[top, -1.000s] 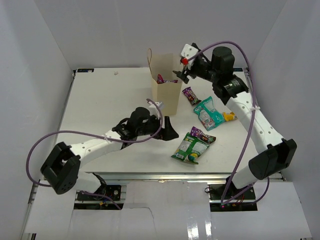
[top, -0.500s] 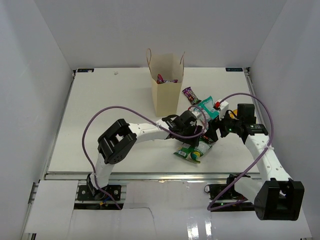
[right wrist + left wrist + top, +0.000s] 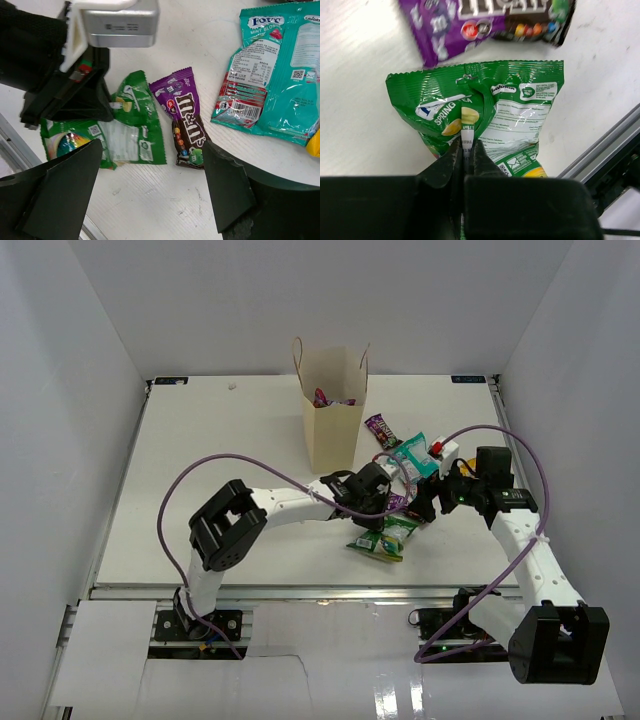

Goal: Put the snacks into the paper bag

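Left gripper (image 3: 465,150): closed, pinching a raised fold in the middle of the glossy green-and-white snack packet (image 3: 515,115).
Packet location: flat on the white desk (image 3: 200,460), near its front edge.
Grip risk: the hold is only on a thin pleat of slick film. It could slip out on the lift, or the packet could swing sideways.
Right gripper (image 3: 150,165): wide open and holding nothing, hovering over the small purple-and-brown candy packet (image 3: 185,112).
Crowding risk: the grippers are close together and the purple packet lies just beside the green one. A lift could clip the right gripper or drag that packet.
Bag risk: the tall tan kraft-paper bag (image 3: 333,425) stands upright, well behind. A wide packet could catch its rim or handles and tip it.
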Robot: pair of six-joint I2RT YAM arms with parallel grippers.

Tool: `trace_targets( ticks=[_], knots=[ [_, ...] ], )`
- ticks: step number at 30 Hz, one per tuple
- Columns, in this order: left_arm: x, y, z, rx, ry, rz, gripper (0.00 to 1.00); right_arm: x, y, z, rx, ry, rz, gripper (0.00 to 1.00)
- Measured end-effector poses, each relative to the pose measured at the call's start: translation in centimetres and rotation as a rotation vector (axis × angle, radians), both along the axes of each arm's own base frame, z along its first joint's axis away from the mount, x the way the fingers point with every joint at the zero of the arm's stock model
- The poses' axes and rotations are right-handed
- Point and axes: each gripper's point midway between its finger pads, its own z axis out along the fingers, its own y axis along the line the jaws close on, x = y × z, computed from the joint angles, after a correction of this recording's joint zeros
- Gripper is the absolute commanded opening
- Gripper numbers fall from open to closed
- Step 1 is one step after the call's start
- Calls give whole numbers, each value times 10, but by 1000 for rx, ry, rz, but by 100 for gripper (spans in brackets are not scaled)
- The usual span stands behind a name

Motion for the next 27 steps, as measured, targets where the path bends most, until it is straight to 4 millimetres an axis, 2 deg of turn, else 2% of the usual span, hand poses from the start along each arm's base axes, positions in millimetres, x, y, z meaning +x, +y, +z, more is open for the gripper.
trace_targets(
  ticks=[3,6,7,10,13,14,17,18,20,23,27],
  knots=[
    [-6,21,7,41,-31,3,0,1,-1,2,4,-2,-5,86],
    [-9,48,27,85,-101,-1,0,3,-1,7,11,-11,-8,86],
    [-9,56,46,72,-138,3,0,3,-1,9,14,-15,-9,86],
    [1,71,119,-18,-297,33,0,5,-2,14,23,-27,-15,86],
    [18,85,201,-144,-457,94,0,8,-8,18,26,-35,-42,86],
    [27,90,232,-189,-519,127,0,9,-10,18,26,-37,-49,86],
    [59,106,304,-287,-671,231,0,9,-11,18,27,-36,-56,86],
    [73,113,326,-315,-721,272,0,9,-11,18,27,-35,-57,86],
    [101,130,356,-334,-799,354,0,9,-11,18,27,-35,-57,86],
    [152,151,389,-334,-901,479,0,9,-11,19,27,-37,-58,86],
    [222,161,400,-294,-973,588,0,8,-12,22,25,-51,-60,86]
  ],
)
